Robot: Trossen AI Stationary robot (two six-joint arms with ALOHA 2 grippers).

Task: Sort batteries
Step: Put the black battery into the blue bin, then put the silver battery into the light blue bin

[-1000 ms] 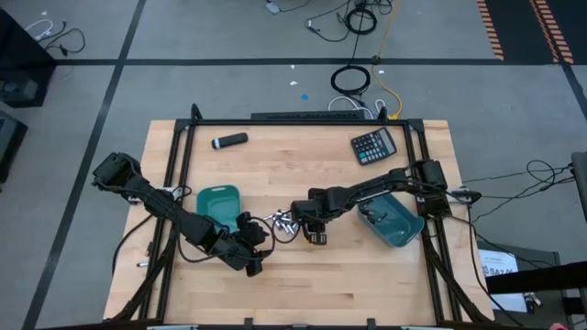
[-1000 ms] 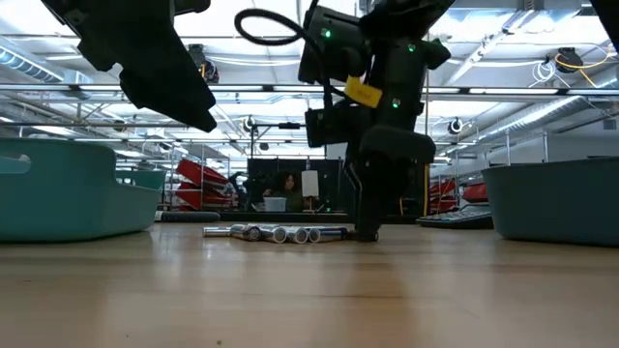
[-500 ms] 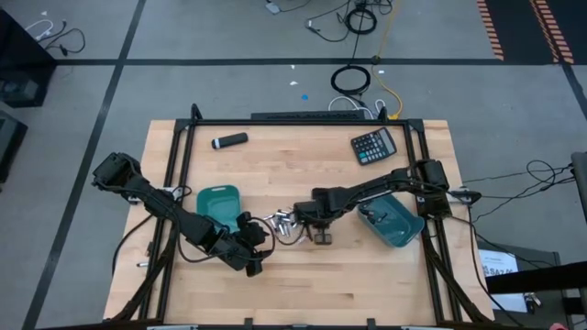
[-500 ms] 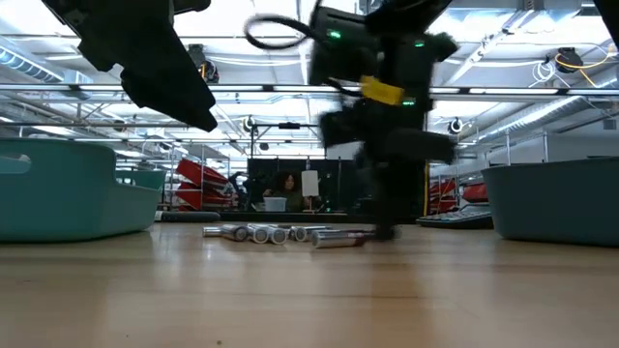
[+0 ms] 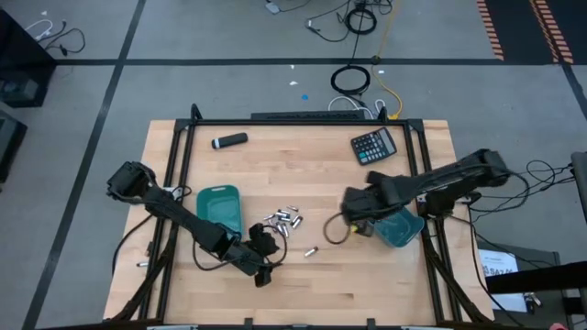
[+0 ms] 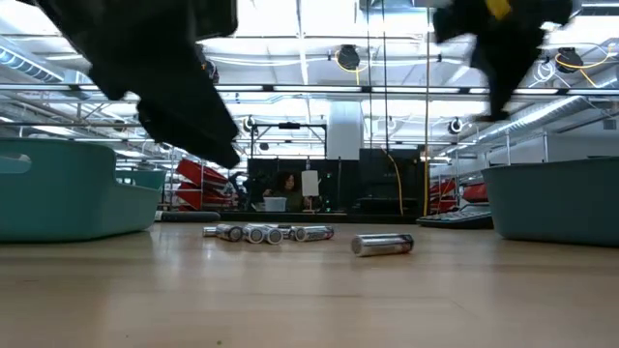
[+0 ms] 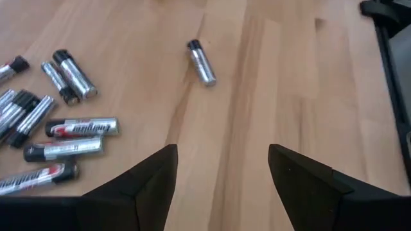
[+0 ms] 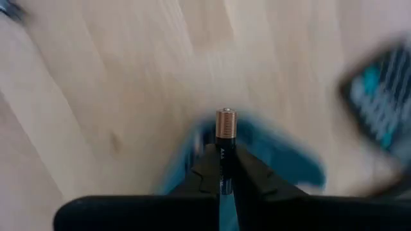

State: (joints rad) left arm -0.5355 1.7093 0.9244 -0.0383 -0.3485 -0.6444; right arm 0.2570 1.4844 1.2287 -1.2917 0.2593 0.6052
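Several silvery-grey batteries (image 5: 283,219) lie on their sides in a loose pile at mid-table, seen as a row in the low view (image 6: 268,233) and close up in the left wrist view (image 7: 70,136). One battery (image 5: 311,250) lies alone nearer the near edge (image 6: 382,245) (image 7: 201,62). My left gripper (image 5: 266,246) (image 7: 221,163) is open, just near of the pile, touching nothing. My right gripper (image 5: 358,220) (image 8: 225,157) is raised at the left rim of the right teal bin (image 5: 400,225) and is shut on a dark battery with a copper end (image 8: 225,125). My right gripper pinches the dark battery between its two fingers. The fingers lie along its body (image 8: 224,160), and its copper end (image 8: 225,119) sticks out past the fingertips. The battery is lifted clear, above the blurred teal bin (image 8: 289,160).
A second teal bin (image 5: 220,204) (image 6: 68,188) stands left of the pile. A black calculator (image 5: 374,146) and a black-and-grey marker-like cylinder (image 5: 229,140) lie near the far edge. The right bin (image 6: 556,198) holds a dark item. Bare wood runs along the near edge.
My right gripper has risen from the pile and swung toward the table's right, to the right bin, carrying a battery. One battery has come away from the pile and now lies alone toward the near edge. My left gripper has shifted slightly toward the near edge.
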